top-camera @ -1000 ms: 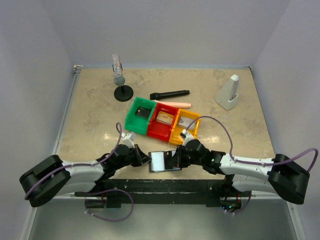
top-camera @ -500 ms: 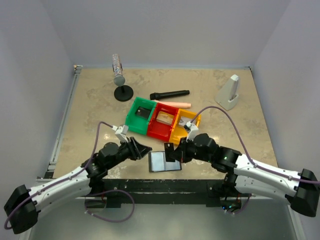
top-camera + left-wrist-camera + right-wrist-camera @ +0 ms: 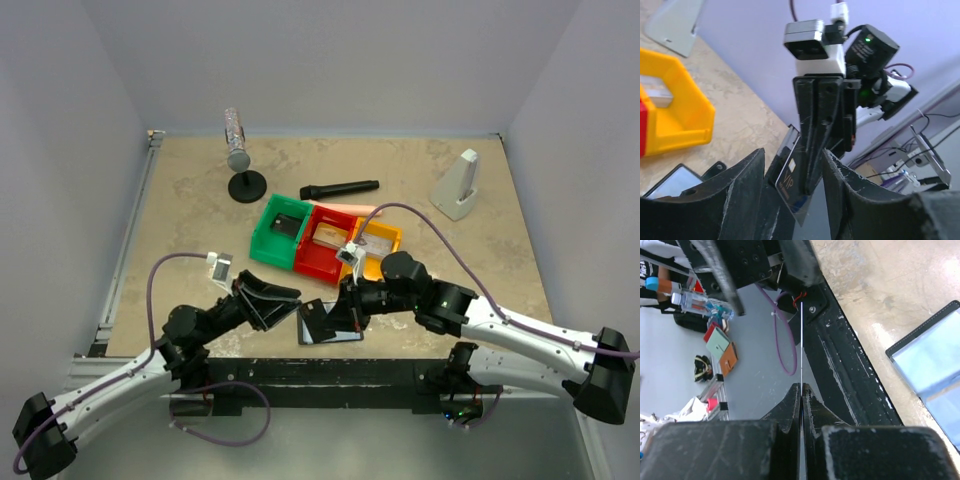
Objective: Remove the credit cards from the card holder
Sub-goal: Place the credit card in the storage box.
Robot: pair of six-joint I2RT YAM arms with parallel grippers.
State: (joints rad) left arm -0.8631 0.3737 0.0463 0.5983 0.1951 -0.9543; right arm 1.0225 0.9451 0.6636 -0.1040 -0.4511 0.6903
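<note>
A card [image 3: 788, 181] was clamped by the right gripper [image 3: 345, 304] beside the spread left gripper [image 3: 284, 298], the holder [image 3: 346, 331] seen flat beneath.

Robotics lab — lilac-walled test table [image 3: 180, 230], cabled right arm [image 3: 530, 335], clutter [image 3: 722, 347] on floor

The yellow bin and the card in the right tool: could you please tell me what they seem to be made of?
The yellow open-fronted bin looks like moulded plastic, semi-glossy: even colour, soft highlights. The thin dark VIP-marked card, pinched in the right tool, is probably glossy plastic: flat, hairline-thin edge-on, reflective.
</note>
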